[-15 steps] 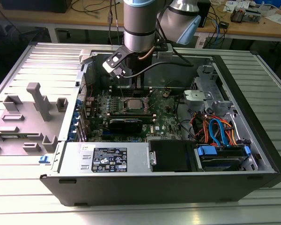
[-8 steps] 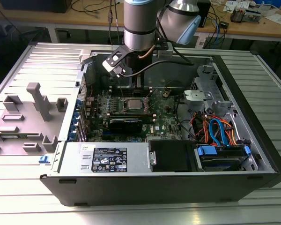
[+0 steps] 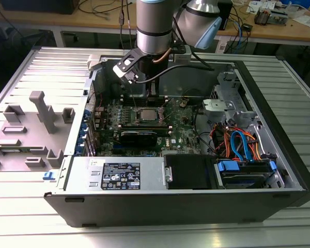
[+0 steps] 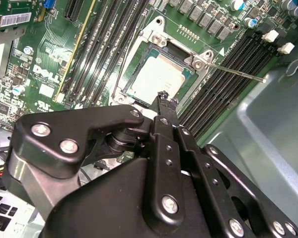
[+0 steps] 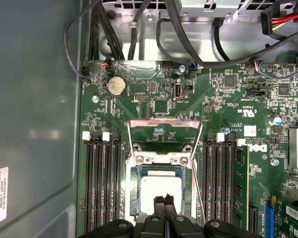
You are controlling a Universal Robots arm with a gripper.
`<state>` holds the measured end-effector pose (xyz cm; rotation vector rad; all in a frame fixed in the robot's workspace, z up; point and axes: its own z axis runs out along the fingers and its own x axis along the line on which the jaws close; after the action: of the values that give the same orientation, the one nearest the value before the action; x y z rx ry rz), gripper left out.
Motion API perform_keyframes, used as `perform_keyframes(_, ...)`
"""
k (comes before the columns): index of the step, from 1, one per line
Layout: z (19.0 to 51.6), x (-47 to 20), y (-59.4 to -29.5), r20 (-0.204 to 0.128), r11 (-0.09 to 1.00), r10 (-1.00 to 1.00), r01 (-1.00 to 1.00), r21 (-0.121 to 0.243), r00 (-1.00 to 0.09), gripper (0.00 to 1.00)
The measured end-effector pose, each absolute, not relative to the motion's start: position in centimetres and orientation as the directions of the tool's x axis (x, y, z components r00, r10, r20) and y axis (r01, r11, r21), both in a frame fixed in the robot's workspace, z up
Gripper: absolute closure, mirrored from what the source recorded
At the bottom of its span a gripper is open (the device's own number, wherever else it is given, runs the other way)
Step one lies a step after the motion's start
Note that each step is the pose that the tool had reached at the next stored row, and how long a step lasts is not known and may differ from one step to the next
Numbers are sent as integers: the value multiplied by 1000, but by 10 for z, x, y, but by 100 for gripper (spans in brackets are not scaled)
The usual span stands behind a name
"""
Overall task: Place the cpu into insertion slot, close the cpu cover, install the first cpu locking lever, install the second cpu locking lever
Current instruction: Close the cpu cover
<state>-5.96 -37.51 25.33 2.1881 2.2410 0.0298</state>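
The end effector (image 5: 165,201), its fingers pressed together on nothing, hangs just above the cpu (image 5: 161,187), which sits in its socket on the motherboard (image 5: 228,106), while the cpu cover (image 5: 164,122) lies swung open beside that socket.

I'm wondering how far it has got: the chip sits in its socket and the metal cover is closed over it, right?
Not quite. The cpu does sit in its socket, but the cpu cover is flipped open, lying back beyond the socket, as the first wrist view shows. The shut claw hovers over the cpu.
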Motion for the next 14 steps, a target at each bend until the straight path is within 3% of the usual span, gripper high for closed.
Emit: perform_keyframes(14, 258, -60, -375, 6, 24, 1000, 1000, 20, -24, 89)
